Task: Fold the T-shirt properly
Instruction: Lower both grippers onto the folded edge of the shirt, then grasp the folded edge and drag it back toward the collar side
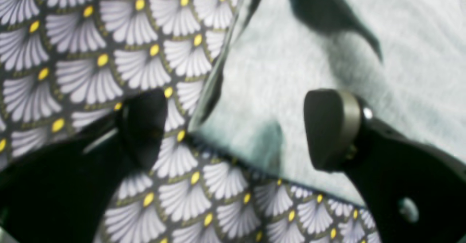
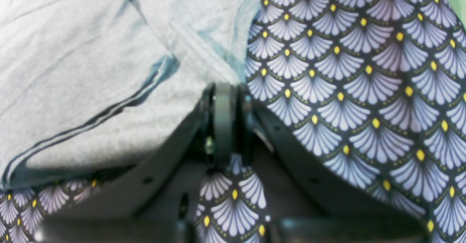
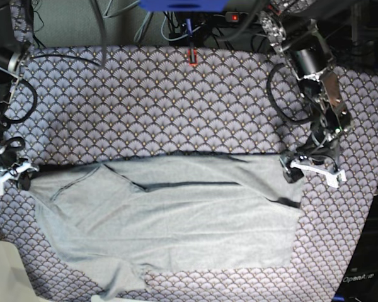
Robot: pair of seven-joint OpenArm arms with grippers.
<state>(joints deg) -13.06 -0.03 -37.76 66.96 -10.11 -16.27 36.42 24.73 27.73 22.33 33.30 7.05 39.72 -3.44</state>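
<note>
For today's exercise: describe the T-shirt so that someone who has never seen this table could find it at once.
A scallop-patterned cloth covers the whole table. On its near half, between the two arms, lies the T-shirt, spread wide and partly folded. It is plain light grey, with no print, unlike the patterned cloth around it.

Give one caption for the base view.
Grey T-shirt spread on patterned cloth, one arm at each end.

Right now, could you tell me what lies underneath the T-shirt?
The T-shirt lies spread on the scallop-patterned table cloth, which shows all around its edges. The upper part is folded down over the shirt itself. Anything else beneath the fabric is covered and cannot be seen.
</note>
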